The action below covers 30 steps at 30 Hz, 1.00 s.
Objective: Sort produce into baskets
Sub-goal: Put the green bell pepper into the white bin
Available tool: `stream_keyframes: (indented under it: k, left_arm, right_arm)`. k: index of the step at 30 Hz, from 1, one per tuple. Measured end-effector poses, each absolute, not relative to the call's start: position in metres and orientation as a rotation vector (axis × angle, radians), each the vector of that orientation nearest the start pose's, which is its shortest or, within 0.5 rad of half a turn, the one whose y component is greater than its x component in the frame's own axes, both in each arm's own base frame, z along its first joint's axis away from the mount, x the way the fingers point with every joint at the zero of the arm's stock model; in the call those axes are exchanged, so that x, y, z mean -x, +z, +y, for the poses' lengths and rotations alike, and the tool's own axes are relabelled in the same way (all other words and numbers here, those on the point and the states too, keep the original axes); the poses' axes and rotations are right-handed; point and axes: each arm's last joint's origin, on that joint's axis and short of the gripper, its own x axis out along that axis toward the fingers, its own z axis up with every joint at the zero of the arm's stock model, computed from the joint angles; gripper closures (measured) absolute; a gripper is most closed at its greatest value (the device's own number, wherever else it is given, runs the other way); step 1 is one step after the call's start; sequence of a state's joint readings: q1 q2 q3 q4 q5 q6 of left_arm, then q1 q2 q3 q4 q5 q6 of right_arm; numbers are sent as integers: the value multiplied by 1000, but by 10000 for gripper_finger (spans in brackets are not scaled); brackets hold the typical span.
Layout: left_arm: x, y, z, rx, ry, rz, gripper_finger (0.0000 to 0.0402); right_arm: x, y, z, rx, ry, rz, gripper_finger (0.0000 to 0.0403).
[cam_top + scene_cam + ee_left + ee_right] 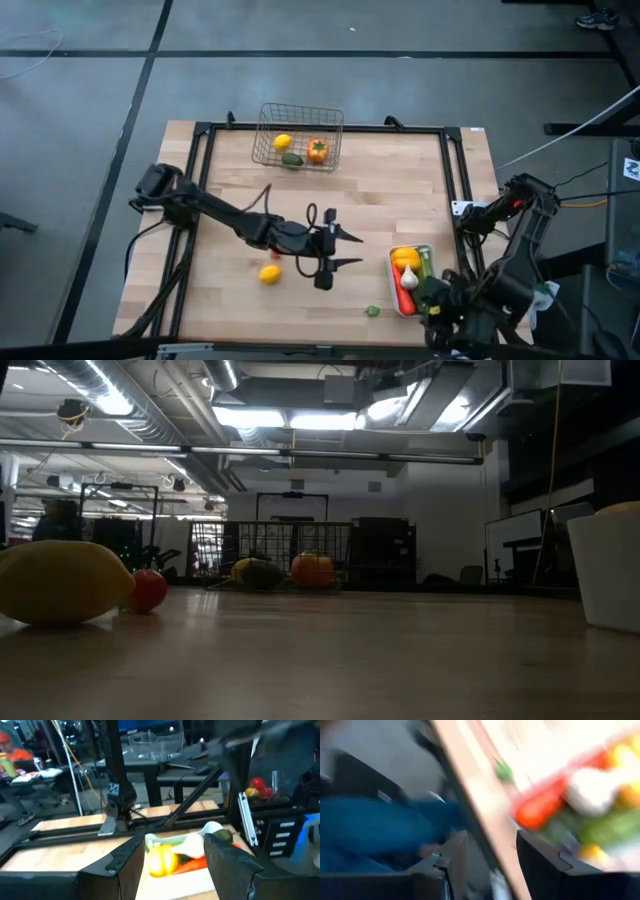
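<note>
so the sorting is looking mostly done: wire basket and white tray are both holding produce, while a lemon and a small green piece are lying loose on the tabletop. left gripper is hovering open and empty high over the middle of the table; right gripper is hanging open and empty near the tray.

The wooden table bears wire basket, white tray, lemon.
</note>
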State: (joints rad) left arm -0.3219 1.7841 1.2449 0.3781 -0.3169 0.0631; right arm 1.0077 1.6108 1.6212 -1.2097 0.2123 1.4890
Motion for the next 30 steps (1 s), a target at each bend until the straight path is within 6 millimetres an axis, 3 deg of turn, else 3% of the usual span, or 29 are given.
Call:
stream_keyframes:
  k: [4, 8, 14, 18, 24, 30]
  left_arm:
    - [-374, 292, -115, -134, -11, 217, 202]
    - [-357, 305, -112, -137, -16, 286, 202]
    - [-340, 313, -114, -122, -30, 348, 202]
    - [-338, 313, -119, -125, -47, 348, 202]
    - [-333, 307, -125, -131, -62, 416, 202]
    - [-330, 305, -130, -131, -74, 435, 202]
  right_arm:
    - [-182, 359, 266, -623, -85, 930, 233]
    - [-196, 366, 276, -518, -10, 715, 233]
    - [-232, 347, 289, -306, 53, 643, 233]
    - [-262, 324, 288, -173, 66, 689, 233]
    - [-300, 287, 277, -179, 146, 892, 233]
    - [-316, 251, 274, -112, 215, 1077, 233]
